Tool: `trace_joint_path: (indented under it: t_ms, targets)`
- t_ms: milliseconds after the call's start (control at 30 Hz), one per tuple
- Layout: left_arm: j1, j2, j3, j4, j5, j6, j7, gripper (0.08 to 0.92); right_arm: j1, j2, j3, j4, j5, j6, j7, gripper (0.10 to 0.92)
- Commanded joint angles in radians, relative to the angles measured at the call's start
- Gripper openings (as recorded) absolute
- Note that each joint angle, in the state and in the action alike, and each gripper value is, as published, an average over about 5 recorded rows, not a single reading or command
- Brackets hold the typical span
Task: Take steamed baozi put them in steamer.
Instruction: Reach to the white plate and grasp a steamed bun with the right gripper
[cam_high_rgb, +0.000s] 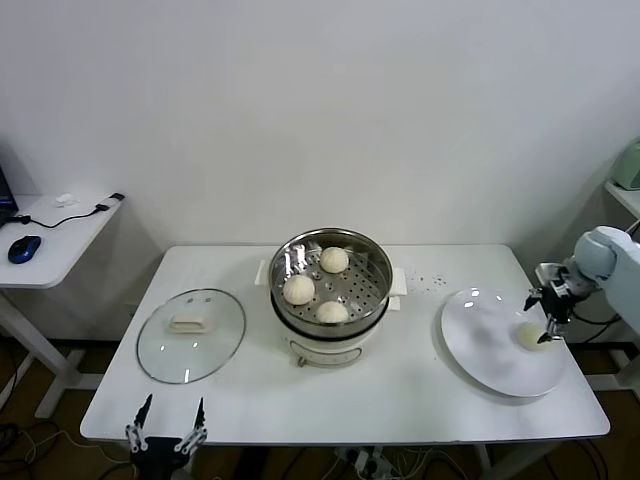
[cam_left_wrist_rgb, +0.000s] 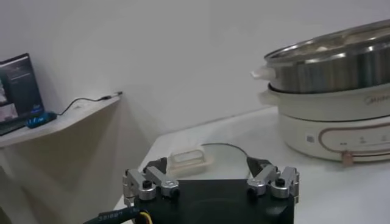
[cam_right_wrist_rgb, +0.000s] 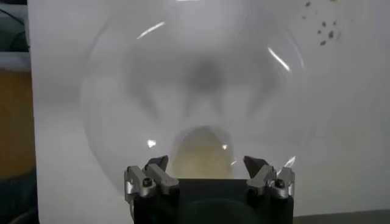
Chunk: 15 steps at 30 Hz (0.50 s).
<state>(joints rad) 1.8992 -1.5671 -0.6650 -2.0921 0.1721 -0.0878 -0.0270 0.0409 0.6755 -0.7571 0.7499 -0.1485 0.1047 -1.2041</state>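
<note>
Three steamed baozi (cam_high_rgb: 299, 289) (cam_high_rgb: 334, 259) (cam_high_rgb: 333, 312) lie in the shiny steamer (cam_high_rgb: 375, 262) at the table's middle. A fourth steamed baozi (cam_high_rgb: 531, 336) (cam_right_wrist_rgb: 203, 151) rests on the white plate (cam_high_rgb: 485, 335) at the right. My right gripper (cam_high_rgb: 549, 317) (cam_right_wrist_rgb: 206, 165) hovers just above that bun, open, fingers apart on either side and not touching it. My left gripper (cam_high_rgb: 168, 420) (cam_left_wrist_rgb: 207, 165) waits open and empty above the table's front left edge. The steamer (cam_left_wrist_rgb: 332, 61) also shows in the left wrist view.
A round glass lid (cam_high_rgb: 191, 334) (cam_left_wrist_rgb: 210, 159) lies on the table left of the steamer. A side desk with a blue mouse (cam_high_rgb: 24, 248) stands at far left. Dark specks (cam_high_rgb: 432, 280) dot the table between steamer and plate.
</note>
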Motion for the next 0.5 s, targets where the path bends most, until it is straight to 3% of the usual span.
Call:
trace_joint_path:
  t_ms: [33,500]
  targets:
    - [0.0,-0.001,-0.005,0.003,0.005,0.0,-0.001,0.823,-0.1,0.064,0.142,-0.132,-0.125,0.04,0.005,0.823]
    - [0.004,-0.003,-0.009,0.008,0.004,-0.003,-0.001,0.823,-0.091,0.142,0.171,-0.214,-0.185,0.061,0.008,0.823]
